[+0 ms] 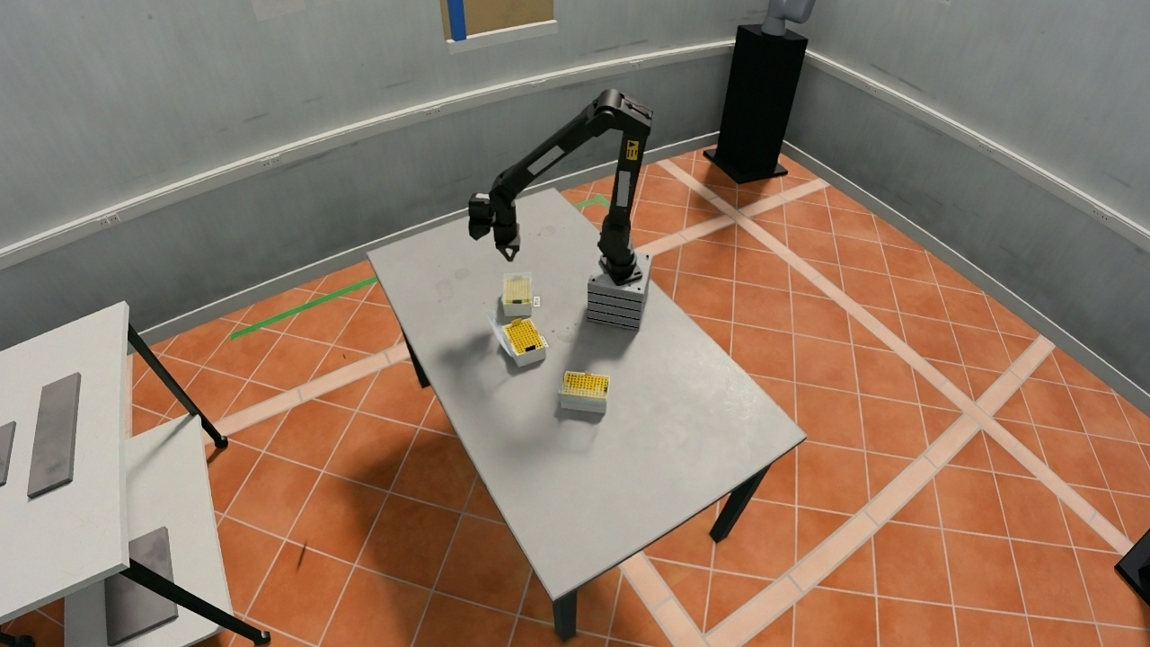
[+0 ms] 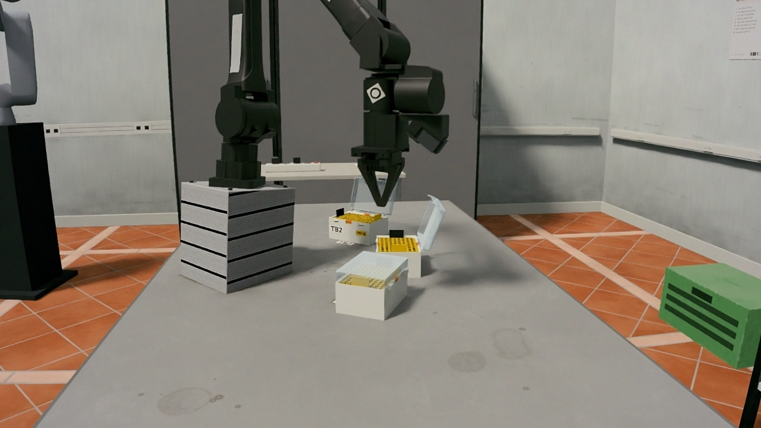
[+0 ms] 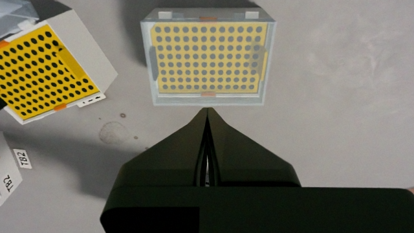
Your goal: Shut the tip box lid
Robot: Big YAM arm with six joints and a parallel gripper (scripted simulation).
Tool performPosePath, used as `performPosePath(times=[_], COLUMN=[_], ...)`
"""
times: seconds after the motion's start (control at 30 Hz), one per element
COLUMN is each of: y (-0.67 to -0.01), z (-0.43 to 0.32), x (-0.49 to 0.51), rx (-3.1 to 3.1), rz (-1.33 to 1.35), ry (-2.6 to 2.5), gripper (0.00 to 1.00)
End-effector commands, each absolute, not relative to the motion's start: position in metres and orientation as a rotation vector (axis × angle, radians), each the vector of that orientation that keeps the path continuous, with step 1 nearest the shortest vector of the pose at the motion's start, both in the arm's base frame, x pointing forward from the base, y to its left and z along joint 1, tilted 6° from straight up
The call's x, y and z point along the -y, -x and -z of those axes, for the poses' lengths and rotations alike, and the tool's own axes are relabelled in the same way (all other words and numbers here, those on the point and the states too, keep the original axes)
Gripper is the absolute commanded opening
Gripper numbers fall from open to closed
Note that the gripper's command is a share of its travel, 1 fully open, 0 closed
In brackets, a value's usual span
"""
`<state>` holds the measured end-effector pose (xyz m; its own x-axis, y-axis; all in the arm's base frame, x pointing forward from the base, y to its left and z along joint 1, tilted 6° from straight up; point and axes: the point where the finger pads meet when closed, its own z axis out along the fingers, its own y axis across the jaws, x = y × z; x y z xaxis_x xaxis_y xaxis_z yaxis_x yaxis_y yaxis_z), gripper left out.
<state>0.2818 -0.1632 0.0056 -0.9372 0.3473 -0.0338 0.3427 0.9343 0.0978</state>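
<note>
Three white tip boxes with yellow racks stand on the grey bench. The box marked TB2 (image 2: 354, 226) (image 1: 517, 293) has its clear lid upright. The middle box (image 2: 399, 249) (image 1: 524, 339) (image 3: 42, 71) has its lid open, tilted to one side. The third box (image 2: 371, 287) (image 1: 584, 390) (image 3: 207, 56) has its clear lid lying down over the rack; I cannot read its label, and no TB4 mark shows. My gripper (image 2: 379, 201) (image 1: 508, 253) (image 3: 207, 116) is shut and empty, hovering above the bench near the lidded box. In the wrist view its tips point at the lidded box's near edge.
The arm stands on a grey stacked block (image 2: 236, 242) (image 1: 617, 297) beside the boxes. A green crate (image 2: 713, 314) sits off the bench at the right. A loose TB2 tag (image 3: 23, 158) lies on the bench.
</note>
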Motion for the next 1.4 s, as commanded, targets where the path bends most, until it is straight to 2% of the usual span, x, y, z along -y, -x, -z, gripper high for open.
performPosePath(times=[0.0, 0.87, 1.37], y=[-0.277, -0.243, -0.252], z=[0.005, 0.057, 0.053], x=[0.166, 0.147, 0.150], rx=[-3.038, -3.039, -3.020], rz=[-0.141, -0.142, -0.126], ry=[-0.544, -0.544, -0.537], gripper=[0.00, 0.00, 0.00])
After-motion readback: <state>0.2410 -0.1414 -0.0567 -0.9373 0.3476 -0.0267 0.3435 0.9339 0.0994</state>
